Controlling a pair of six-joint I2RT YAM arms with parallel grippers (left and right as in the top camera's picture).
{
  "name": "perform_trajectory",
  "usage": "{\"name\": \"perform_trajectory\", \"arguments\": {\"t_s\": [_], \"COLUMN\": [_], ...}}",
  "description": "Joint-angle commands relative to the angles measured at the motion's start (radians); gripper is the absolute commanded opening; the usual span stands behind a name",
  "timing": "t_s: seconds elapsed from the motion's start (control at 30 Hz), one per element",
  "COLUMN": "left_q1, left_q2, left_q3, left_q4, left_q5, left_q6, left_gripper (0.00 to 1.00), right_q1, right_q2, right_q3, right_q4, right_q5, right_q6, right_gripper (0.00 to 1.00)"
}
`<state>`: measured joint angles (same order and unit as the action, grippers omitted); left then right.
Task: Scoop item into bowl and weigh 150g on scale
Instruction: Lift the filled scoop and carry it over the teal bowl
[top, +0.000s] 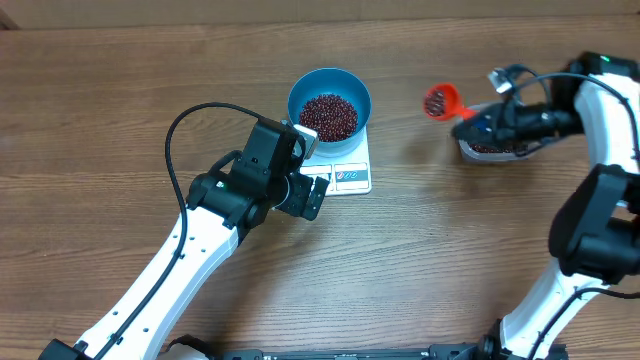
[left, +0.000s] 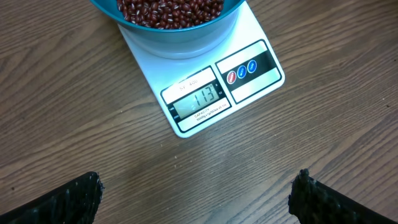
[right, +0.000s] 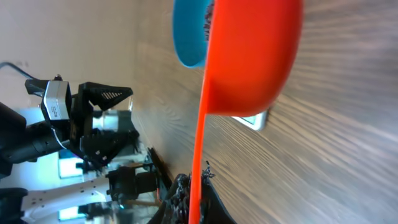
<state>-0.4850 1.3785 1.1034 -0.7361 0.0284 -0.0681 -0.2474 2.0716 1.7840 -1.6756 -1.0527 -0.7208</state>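
Saw a brown wood-grain desk (top: 100, 120) under everything. Found the white scale (top: 352, 172) lying flat near the middle of it, with the display (left: 200, 99) edge turned toward the left arm. Read 113 on that display in the left wrist view.

Found the blue bowl (top: 330, 77) standing upright on the far part of the scale, covering most of the platform and leaving only the panel strip bare. Noted a maroon heap of beans (top: 329, 115) inside the bowl, filling the bottom and reaching partway up the walls.

Found a clear tub (top: 480, 152) well off to the right, largely hidden beneath the right arm, with dark beans showing inside.

Spotted a red scoop (top: 441, 101) held off the desk between tub and bowl, just beside the tub and well apart from the bowl. Saw its cup end pointing toward the scale, with a small load of beans in it. In the right wrist view, saw the orange-red cup close up and the long handle running back toward the dark fingers.

Found the right claw (top: 478, 127) pressed together on the handle of the scoop, pinching it above the near end of the tub.

Found the left claw (left: 196, 205) spread wide, its fingers far apart at the two lower corners of the left wrist view. Saw it holding nothing and touching nothing, hovering over bare desk just in front of the scale's display edge.
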Motion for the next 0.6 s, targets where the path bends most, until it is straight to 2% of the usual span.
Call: {"name": "perform_trajectory", "arguments": {"t_s": [0.0, 0.3, 0.57], "left_q1": [-0.007, -0.007, -0.007], "left_q2": [0.002, 0.002, 0.002], "left_q3": [-0.003, -0.003, -0.003], "left_q4": [0.001, 0.001, 0.001], "left_q5": [-0.003, -0.003, -0.003], "left_q6": [0.024, 0.024, 0.023], "left_gripper": [0.99, 1.00, 1.00], "right_q1": [0.074, 0.329, 0.498], "right_q2": [-0.016, -0.016, -0.018], "right_q3": [0.076, 0.195, 0.202], "right_q4": [0.023, 0.254, 0.418], "right_q5": [-0.023, 0.223, 0.468], "right_q6": [0.087, 0.451, 0.624], "right_gripper": [0.04, 0.04, 0.04]}}
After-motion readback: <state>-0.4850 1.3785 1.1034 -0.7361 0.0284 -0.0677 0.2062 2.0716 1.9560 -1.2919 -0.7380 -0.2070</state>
